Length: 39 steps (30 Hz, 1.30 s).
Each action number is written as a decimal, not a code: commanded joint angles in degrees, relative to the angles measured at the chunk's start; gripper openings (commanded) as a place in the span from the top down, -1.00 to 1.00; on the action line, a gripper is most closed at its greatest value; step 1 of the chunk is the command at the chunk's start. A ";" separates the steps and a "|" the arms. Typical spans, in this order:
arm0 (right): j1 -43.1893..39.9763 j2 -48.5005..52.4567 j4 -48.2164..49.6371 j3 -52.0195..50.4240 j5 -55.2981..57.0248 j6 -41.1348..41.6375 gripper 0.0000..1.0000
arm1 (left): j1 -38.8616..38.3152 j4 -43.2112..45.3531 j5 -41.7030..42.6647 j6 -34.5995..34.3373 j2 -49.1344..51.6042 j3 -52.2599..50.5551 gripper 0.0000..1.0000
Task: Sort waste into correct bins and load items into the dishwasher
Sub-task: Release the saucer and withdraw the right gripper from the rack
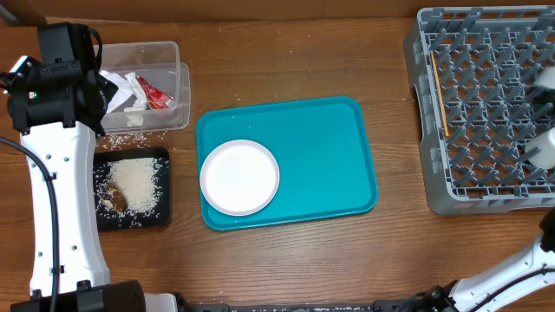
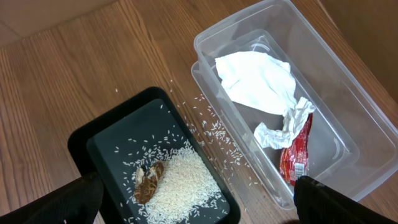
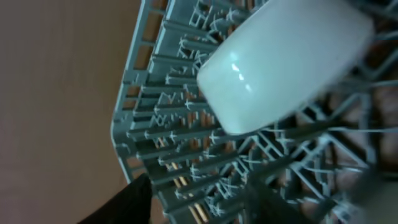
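The clear tub (image 1: pixel 165 54) holds the crumpled white napkin (image 2: pixel 258 81) and the red wrapper (image 2: pixel 295 155). The black tray (image 1: pixel 165 212) holds white rice (image 2: pixel 183 180) and a brown food scrap (image 2: pixel 148 180); loose grains lie on the table around it. My left gripper (image 2: pixel 199 208) is open and empty, above the gap between tray and tub. The white plate (image 1: pixel 239 177) lies on the teal tray (image 1: pixel 329 156). The grey dish rack (image 1: pixel 486 104) holds the chopsticks (image 1: pixel 440 91). In the blurred right wrist view, my right gripper (image 3: pixel 199 205) is open over the rack (image 3: pixel 161 124), below a white cup or bowl (image 3: pixel 280 59).
Bare wooden table lies in front of the teal tray and between it and the rack. My left arm (image 1: pixel 56 173) stands along the left edge. My right arm (image 1: pixel 520 269) enters at the bottom right. White shapes (image 1: pixel 545 147) show at the rack's right edge.
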 commanded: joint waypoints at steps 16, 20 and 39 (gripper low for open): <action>5.25 -10.32 3.45 2.51 28.83 -4.22 0.21 | -0.11 0.07 -0.42 -1.18 0.50 -0.11 -1.00; 9.05 -6.05 7.67 2.51 37.66 -9.05 0.21 | -0.11 0.07 -0.42 -1.18 0.50 -0.11 -1.00; 12.28 6.14 10.40 2.51 47.71 -3.80 0.92 | -0.13 0.07 -0.39 -1.18 0.50 -0.11 -1.00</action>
